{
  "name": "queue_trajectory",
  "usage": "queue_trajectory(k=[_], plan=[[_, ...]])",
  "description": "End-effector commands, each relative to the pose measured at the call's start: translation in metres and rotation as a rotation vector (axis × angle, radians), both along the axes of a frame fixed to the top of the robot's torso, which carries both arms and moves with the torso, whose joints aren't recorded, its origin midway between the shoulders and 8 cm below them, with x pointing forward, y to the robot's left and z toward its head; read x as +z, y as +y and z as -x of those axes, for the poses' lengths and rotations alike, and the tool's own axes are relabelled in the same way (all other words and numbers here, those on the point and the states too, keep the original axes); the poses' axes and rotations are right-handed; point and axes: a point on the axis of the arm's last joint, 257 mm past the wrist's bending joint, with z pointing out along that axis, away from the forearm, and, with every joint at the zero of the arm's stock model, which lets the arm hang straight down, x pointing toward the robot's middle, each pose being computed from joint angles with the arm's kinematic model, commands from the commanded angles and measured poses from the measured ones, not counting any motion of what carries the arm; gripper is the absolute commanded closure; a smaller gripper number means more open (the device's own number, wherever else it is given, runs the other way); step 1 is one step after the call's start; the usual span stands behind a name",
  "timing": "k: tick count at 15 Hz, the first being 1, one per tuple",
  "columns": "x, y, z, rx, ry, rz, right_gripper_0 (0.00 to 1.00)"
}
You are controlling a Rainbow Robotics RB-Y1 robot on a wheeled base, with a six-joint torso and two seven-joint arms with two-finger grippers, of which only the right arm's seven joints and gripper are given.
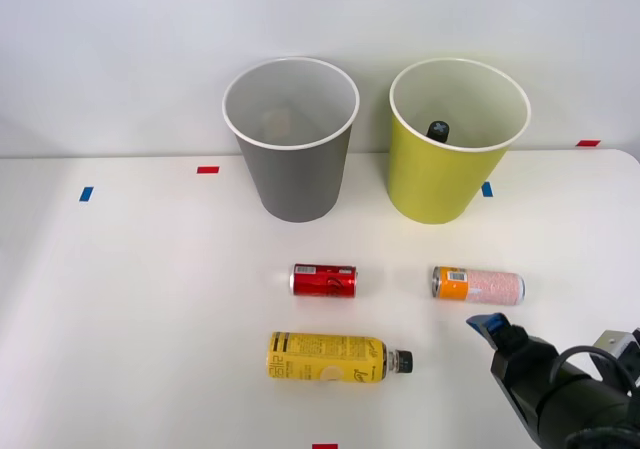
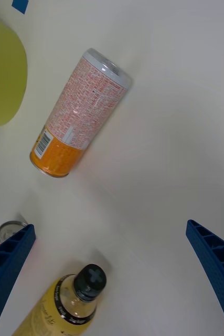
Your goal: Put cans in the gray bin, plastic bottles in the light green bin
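- Nothing is in my right gripper [image 2: 112, 278] yet; its blue fingers [image 2: 214, 262] are wide apart, at the front view's lower right.
- Three things wait mid-frame: speckled can [image 1: 478, 284], red can [image 1: 323, 280], yellow bottle [image 1: 336, 357].
- One black-capped bottle [image 1: 438, 129] sits inside the light green bin [image 1: 440, 184], upper right.
- I can't see any can in the gray bin [image 1: 295, 179], beside it.
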Motion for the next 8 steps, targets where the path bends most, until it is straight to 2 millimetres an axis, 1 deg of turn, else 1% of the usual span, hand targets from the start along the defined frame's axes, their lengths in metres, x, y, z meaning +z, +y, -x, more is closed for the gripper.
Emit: queue_trajectory(k=[1, 3, 4, 5, 6, 8], plan=[[0.012, -0.010, -0.014, -0.053, 0.026, -0.055, 0.00], [0.015, -0.017, -0.016, -0.050, 0.065, -0.060, 0.00], [0.021, -0.020, -0.021, -0.052, 0.066, -0.053, 0.00], [0.029, -0.019, -0.027, -0.051, 0.047, -0.055, 0.00], [0.040, -0.017, -0.037, -0.059, 0.016, -0.071, 0.00], [0.055, -0.012, -0.049, -0.069, -0.021, -0.105, 0.00]])
